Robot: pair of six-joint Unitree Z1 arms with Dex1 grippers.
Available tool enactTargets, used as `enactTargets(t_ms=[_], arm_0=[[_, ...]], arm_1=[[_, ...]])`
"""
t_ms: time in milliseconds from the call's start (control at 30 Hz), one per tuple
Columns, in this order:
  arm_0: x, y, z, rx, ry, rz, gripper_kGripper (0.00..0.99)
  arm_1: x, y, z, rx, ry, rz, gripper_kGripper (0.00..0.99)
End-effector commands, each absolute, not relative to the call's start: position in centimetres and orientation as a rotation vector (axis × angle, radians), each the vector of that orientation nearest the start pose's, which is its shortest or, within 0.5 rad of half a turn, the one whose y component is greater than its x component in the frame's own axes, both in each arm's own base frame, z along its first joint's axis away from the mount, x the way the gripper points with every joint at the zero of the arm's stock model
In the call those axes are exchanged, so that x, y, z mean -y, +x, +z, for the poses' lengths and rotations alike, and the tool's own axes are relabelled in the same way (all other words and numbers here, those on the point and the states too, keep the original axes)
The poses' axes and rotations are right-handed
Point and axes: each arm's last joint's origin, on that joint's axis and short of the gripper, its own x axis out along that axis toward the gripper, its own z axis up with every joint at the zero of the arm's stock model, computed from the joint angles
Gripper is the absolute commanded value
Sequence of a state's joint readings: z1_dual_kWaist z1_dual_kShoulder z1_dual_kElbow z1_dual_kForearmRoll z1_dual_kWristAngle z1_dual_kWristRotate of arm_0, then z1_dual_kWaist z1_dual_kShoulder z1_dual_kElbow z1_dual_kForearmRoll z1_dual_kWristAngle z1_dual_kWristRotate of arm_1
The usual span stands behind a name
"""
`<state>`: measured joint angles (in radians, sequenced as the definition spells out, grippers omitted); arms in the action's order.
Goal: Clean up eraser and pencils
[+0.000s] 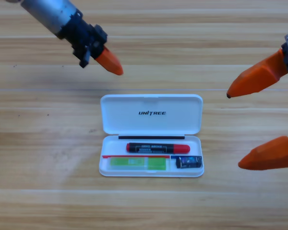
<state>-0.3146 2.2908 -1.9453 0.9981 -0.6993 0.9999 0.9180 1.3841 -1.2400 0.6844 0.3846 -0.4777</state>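
The left arm comes in from the 11 o'clock corner, slanting down toward the middle; its left pincer hangs above the bench, well apart from the case, and it is clenched. At the centre lies one white case, lid thrown open toward 12 o'clock. In its tray are two pencils and one eraser: the black-and-red pencil lies crosswise in the upper part, the green pencil lies crosswise below it at the 7 o'clock side, and the eraser sits at the tray's 5 o'clock corner, just beside the green one. At 3 o'clock the right pincer enters from the edge, released, its two orange jaws spread wide apart, holding nothing, clear of the case.
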Motion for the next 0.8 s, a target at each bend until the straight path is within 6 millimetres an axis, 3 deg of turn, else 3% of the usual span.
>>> enactTargets(t_ms=[33,533,800], arm_0=[[20.1,44.8,20.0,-0.868,0.412,-1.507,0.000],[21.8,43.6,16.2,-0.954,0.330,-1.607,0.000],[22.5,42.3,15.8,-0.978,0.327,-1.640,0.000]], arm_1=[[-20.5,12.7,37.3,-0.594,-0.618,1.445,0.986],[-20.5,12.7,37.2,-0.603,-0.608,1.449,0.986],[-20.6,12.8,37.1,-0.603,-0.608,1.449,0.986]])
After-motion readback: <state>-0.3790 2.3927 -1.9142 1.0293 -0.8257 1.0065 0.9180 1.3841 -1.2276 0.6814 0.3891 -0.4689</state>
